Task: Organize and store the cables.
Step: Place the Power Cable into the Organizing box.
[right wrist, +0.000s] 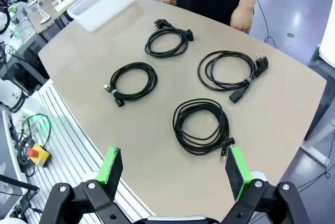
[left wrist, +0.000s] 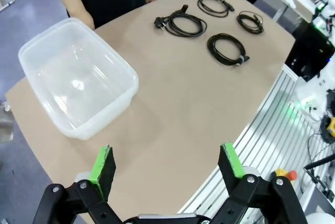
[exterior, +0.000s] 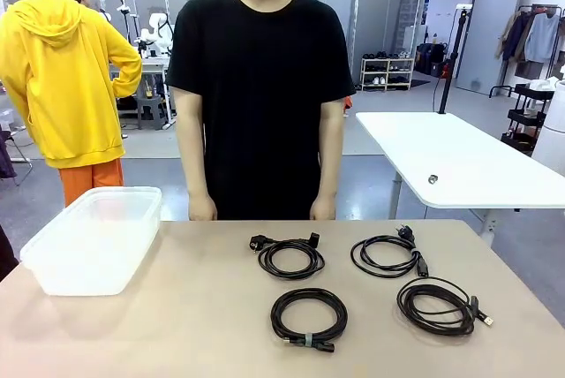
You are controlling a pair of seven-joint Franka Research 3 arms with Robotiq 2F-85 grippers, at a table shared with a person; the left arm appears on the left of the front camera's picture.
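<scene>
Four coiled cables; clear bin — tabletop

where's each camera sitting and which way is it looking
front: fixed robot-side, facing across the table at the person
left wrist: above the near left corner, looking down past the open left hand at the clear bin
right wrist: above the right side, looking down past the open right hand at the cables
shared: all show bin and cables

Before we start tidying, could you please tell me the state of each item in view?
Plastic bin: empty, lidless.
Far-left cable: coiled, outside bin.
Far-right cable: coiled, outside bin.
Near-left cable: coiled, tied, outside bin.
Near-right cable: coiled, outside bin.
Left gripper: open, empty.
Right gripper: open, empty.
</scene>
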